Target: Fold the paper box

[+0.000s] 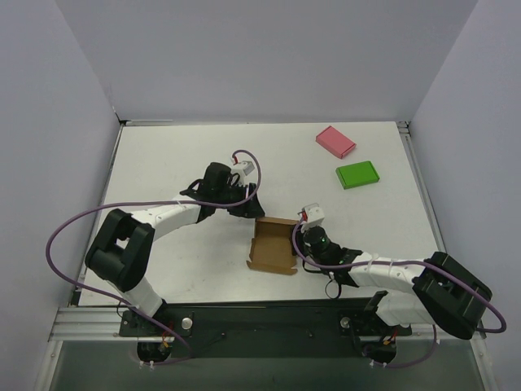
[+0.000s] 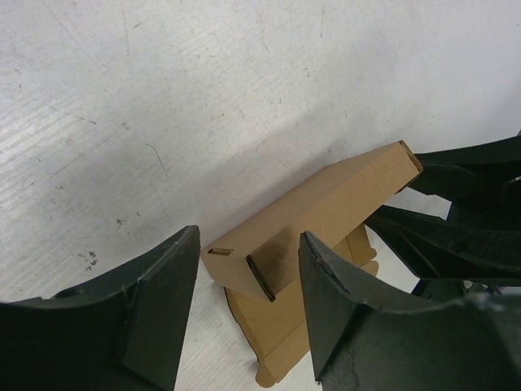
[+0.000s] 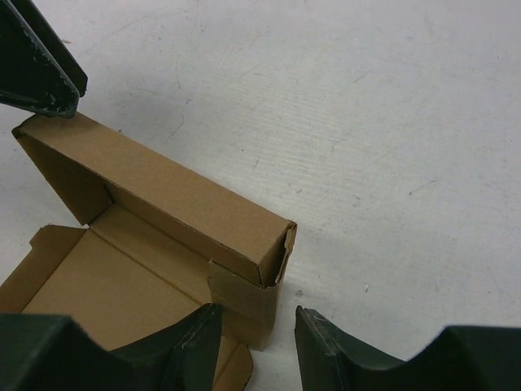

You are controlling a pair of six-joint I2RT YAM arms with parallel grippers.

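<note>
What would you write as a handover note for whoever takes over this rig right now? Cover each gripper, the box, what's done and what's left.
Left gripper: open, at one end of the raised wall of the paper box.
Right gripper: open, fingers on either side of the wall's other corner.
Box: lies between the two arms, top open.
Done: one long wall folded up.
Left: the other flaps, then closing it.

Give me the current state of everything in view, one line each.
paper box: partly folded, one long wall upright, top open, resting on the table.
left gripper: open, fingertips at one end of the upright wall.
right gripper: open, fingers either side of the wall's other end, not clamped.
pink flat box: closed, lying flat, far right.
green flat box: closed, lying flat, just nearer than the pink one.
</note>
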